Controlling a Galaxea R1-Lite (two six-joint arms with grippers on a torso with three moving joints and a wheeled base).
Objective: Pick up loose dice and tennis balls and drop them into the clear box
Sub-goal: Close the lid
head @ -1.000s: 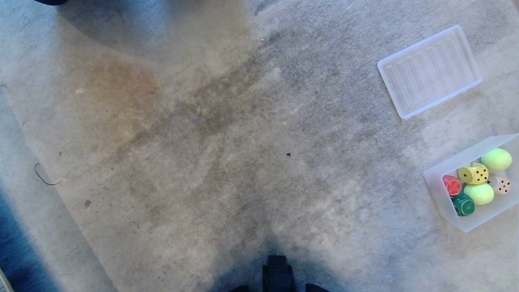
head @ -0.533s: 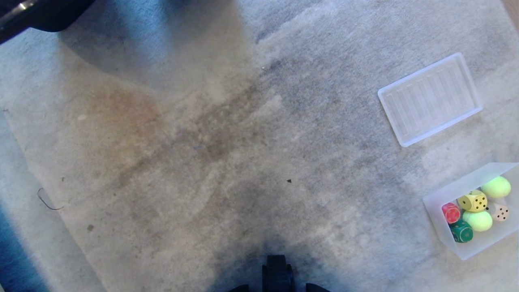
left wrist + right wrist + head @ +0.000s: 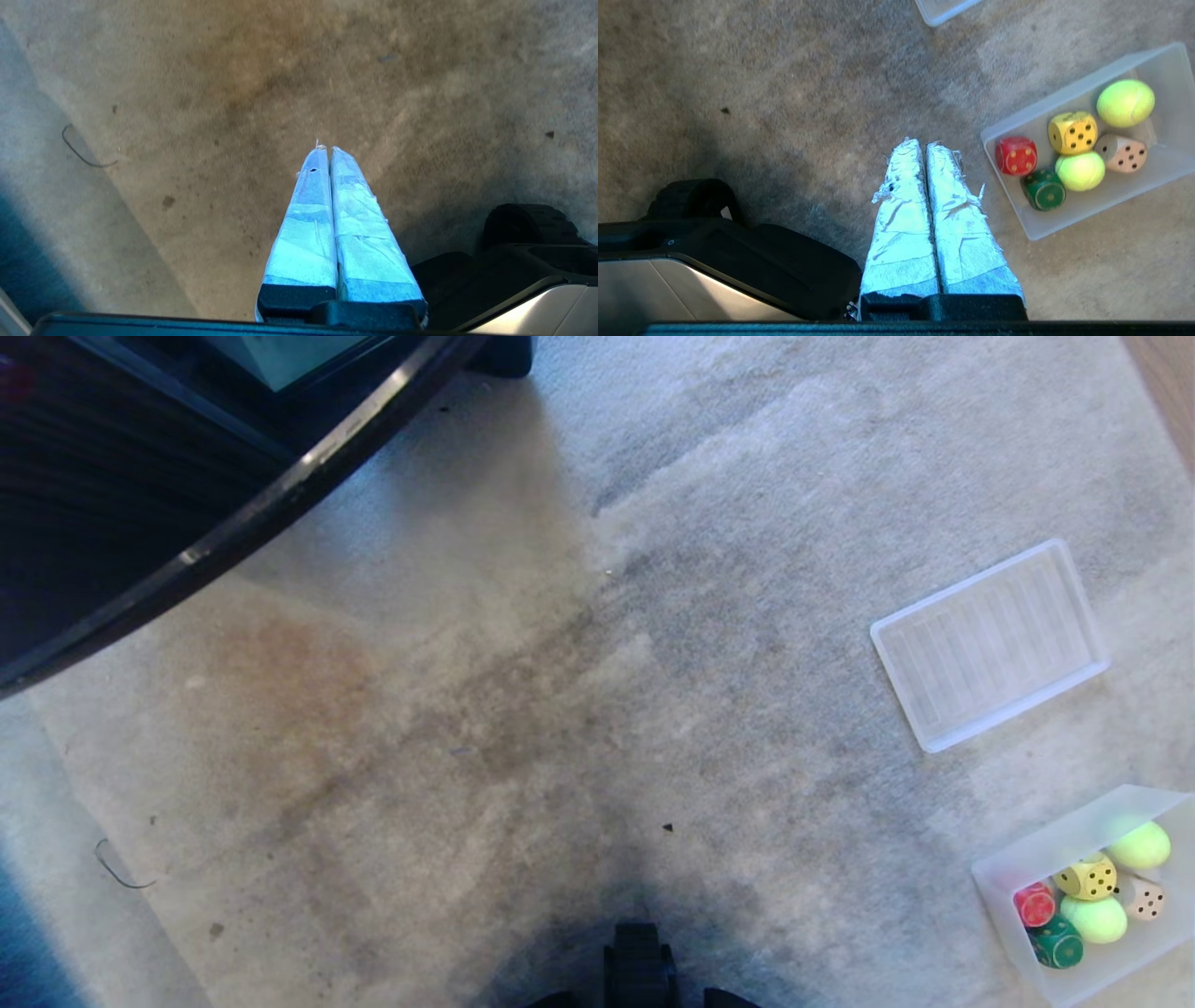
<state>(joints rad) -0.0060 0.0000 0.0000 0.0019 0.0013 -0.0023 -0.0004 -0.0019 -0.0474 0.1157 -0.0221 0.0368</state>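
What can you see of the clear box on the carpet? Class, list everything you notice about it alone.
The clear box is a deep, rectangular tub of frosted, translucent plastic with no lid on it. It sits upright on the carpet, at the robot's right, near the flat tray but apart from it. Inside lie four dice, red, green, yellow and cream, and two tennis balls, packed close together. No gripper touches it.

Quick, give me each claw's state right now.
Left claw: shut, holding nothing, above bare carpet.
Right claw: shut, holding nothing, above carpet beside the clear box.
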